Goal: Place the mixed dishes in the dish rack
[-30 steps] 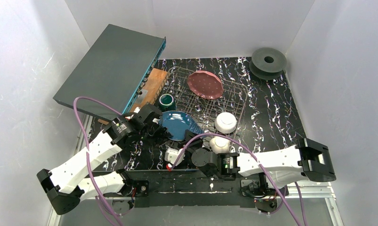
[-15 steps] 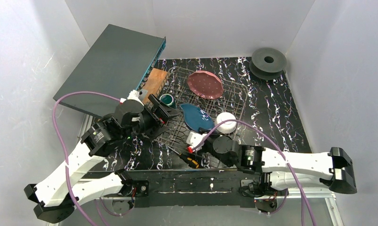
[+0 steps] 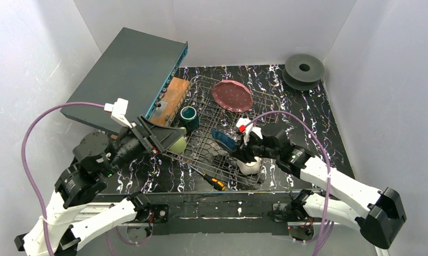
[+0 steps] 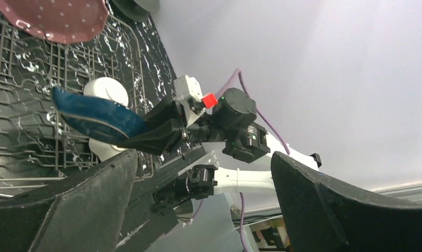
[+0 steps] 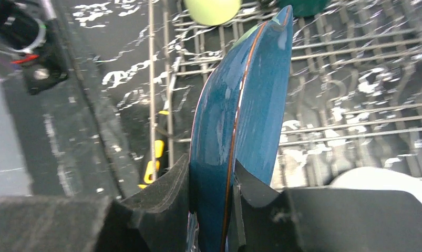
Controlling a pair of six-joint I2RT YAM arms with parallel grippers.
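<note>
Black marbled table (image 3: 307, 122) — blue squarish dish (image 5: 235, 121) wedged between right fingers (image 5: 161, 197); left fingers (image 4: 82, 205) wide apart.

the pale yellow-green mug (image 3: 178, 145) is half hidden behind the left gripper (image 3: 171, 140); the pink speckled scalloped plate (image 4: 56, 21) runs off the left wrist view's top edge.

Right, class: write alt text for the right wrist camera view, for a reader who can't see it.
The right claw pinches a blue dish by its rim, holding it on edge over the wire dish rack. A pale yellow-green mug sits at the top edge, and a yellow-handled screwdriver lies by the rack's edge.
</note>
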